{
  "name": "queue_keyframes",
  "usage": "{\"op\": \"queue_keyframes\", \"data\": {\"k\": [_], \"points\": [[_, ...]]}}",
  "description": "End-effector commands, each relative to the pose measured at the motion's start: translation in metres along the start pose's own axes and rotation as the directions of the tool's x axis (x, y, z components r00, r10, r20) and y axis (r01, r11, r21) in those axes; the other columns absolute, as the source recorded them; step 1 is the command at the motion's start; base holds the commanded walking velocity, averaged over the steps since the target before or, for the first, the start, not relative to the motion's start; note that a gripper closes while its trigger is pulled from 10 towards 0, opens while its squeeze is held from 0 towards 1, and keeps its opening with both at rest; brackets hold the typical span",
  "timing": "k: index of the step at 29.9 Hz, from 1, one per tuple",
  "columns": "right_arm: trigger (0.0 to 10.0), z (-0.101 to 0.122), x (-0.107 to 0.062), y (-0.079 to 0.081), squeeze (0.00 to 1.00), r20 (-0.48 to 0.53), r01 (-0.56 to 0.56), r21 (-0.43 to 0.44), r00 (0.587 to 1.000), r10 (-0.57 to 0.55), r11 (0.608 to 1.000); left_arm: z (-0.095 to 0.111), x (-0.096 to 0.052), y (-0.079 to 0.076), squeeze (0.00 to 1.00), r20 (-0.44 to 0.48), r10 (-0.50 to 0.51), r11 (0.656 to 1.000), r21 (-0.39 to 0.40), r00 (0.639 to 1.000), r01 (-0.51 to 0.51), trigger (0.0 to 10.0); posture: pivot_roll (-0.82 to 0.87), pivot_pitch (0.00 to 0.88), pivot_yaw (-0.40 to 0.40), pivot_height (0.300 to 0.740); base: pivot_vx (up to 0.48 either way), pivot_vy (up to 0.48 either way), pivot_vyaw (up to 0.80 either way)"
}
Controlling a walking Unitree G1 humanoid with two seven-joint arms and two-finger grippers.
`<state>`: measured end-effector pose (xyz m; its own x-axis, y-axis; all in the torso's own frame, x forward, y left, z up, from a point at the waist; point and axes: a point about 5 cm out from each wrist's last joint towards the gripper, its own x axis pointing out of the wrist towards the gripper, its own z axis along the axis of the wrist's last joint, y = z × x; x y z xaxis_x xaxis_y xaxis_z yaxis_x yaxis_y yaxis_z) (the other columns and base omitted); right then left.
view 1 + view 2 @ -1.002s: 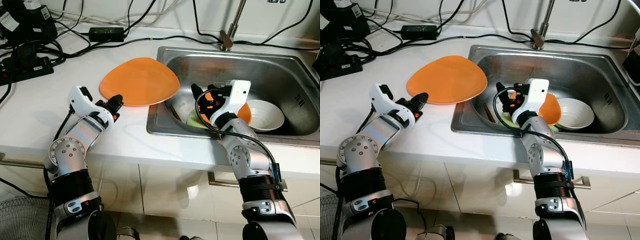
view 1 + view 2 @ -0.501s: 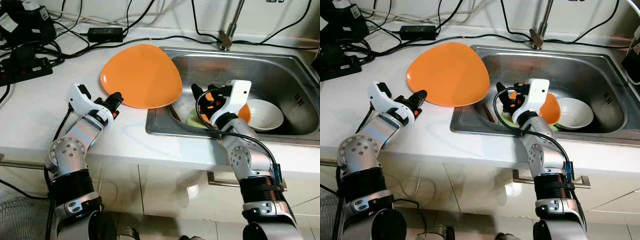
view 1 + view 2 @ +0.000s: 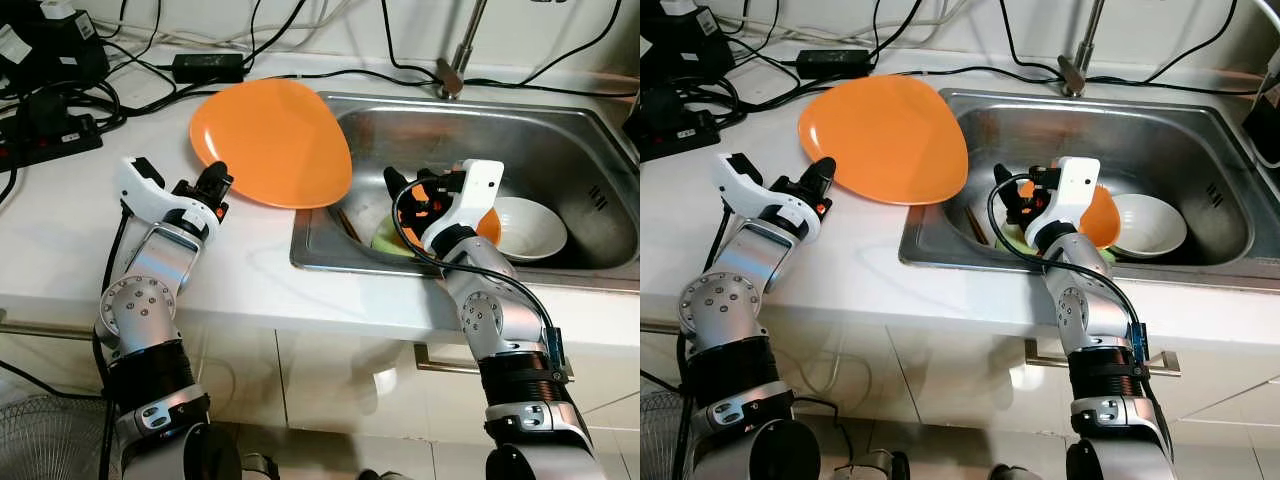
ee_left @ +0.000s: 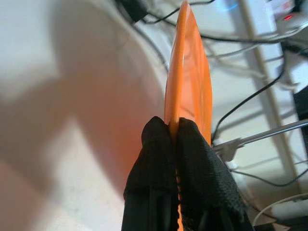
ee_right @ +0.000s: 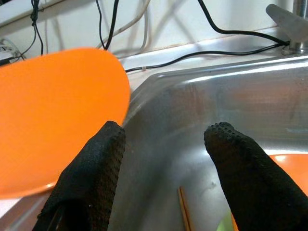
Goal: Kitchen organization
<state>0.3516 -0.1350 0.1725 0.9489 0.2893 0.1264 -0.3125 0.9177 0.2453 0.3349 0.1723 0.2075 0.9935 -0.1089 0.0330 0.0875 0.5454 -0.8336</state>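
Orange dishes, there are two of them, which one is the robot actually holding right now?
The large orange plate, pinched at its rim by the left gripper and tilted up over the counter beside the sink. The other orange dish lies in the sink, behind the open right gripper.

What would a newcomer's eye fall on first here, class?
The orange plate, tilted up over the counter beside the sink, pinched at its rim by the left gripper. Next, the right gripper, open, reaching into the sink above a white bowl and other dishes.
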Motion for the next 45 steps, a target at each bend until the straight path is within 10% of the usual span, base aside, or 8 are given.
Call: {"op": "queue_keyframes", "data": {"k": [1,9,11,12,16,17,20,45], "points": [[10.0,0.009,0.002,-0.001,0.0,0.033,0.008,0.003,0.999,-0.008,1.0,0.005,-0.001,-0.021,0.0,0.037,-0.119,0.993,0.008,0.992,0.118,10.0,0.07,0.05,0.011,0.74,0.0,0.0,0.0],[10.0,0.018,0.005,-0.002,0.0,0.068,0.015,0.033,0.998,-0.017,0.999,0.0,0.002,-0.023,0.0,0.023,-0.128,0.992,0.006,0.991,0.128,10.0,0.07,0.04,0.016,0.74,0.0,0.0,0.0],[10.0,0.023,0.008,-0.003,0.98,0.085,0.021,0.071,0.996,-0.027,0.997,-0.002,0.004,-0.025,0.0,0.015,-0.143,0.99,0.011,0.99,0.143,10.0,0.07,0.043,0.012,0.74,0.0,0.0,0.0],[10.0,0.024,0.009,-0.003,1.0,0.089,0.022,0.084,0.996,-0.029,0.996,-0.003,0.004,-0.026,0.0,0.013,-0.147,0.989,0.012,0.989,0.146,10.0,0.07,0.043,0.012,0.74,0.0,0.0,0.0],[10.0,0.03,0.011,-0.003,1.0,0.107,0.015,0.126,0.994,-0.029,0.992,-0.005,0.006,-0.027,0.0,0.01,-0.155,0.988,0.009,0.988,0.155,10.0,0.07,0.044,0.009,0.74,0.0,0.0,0.0],[10.0,0.031,0.011,-0.002,0.35,0.11,0.008,0.145,0.994,-0.024,0.989,-0.006,0.006,-0.028,0.0,0.009,-0.16,0.987,0.007,0.987,0.16,10.0,0.07,0.045,0.006,0.74,0.0,0.0,0.0],[10.0,0.033,0.013,0.0,0.0,0.114,-0.008,0.226,0.993,-0.019,0.974,-0.009,0.008,-0.032,0.0,0.001,-0.178,0.984,0.008,0.984,0.178,10.0,0.07,0.045,0.006,0.74,0.0,0.0,0.0],[10.0,0.031,0.015,0.006,0.0,0.103,-0.072,0.397,0.994,0.034,0.915,-0.013,0.002,-0.052,0.0,-0.128,-0.438,0.885,0.115,0.89,0.452,10.0,0.07,0.061,0.013,0.74,0.0,0.0,0.0]]}}
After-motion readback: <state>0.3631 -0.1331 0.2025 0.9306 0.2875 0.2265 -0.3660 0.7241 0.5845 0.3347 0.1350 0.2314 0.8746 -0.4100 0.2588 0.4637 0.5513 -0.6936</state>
